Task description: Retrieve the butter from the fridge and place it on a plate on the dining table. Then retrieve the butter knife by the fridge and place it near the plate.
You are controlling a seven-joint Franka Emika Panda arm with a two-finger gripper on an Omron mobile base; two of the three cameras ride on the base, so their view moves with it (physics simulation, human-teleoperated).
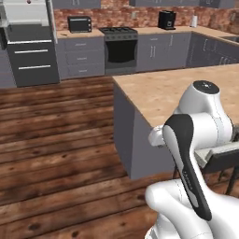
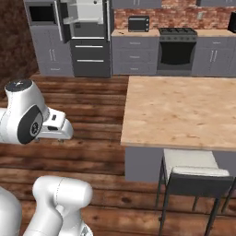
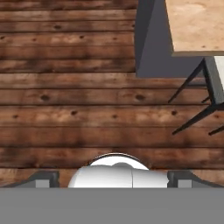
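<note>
claw (image 3: 113,179) spread wide, empty, above floorboards (image 3: 65,109) beside dining table (image 3: 197,26).

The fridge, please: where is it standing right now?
The fridge stands at the far wall, upper left in both base views, its upper door open, left of the grey cabinets and the oven.

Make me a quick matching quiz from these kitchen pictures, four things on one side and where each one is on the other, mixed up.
Things:
1. fridge
2. stool
3. toaster oven
4. stove

Places:
A. on the back counter
B. tucked at the dining table's near edge
C. far left of the back wall, upper door open
D. between grey cabinets, under the brick wall

Pairs: 1-C, 2-B, 3-A, 4-D
</note>
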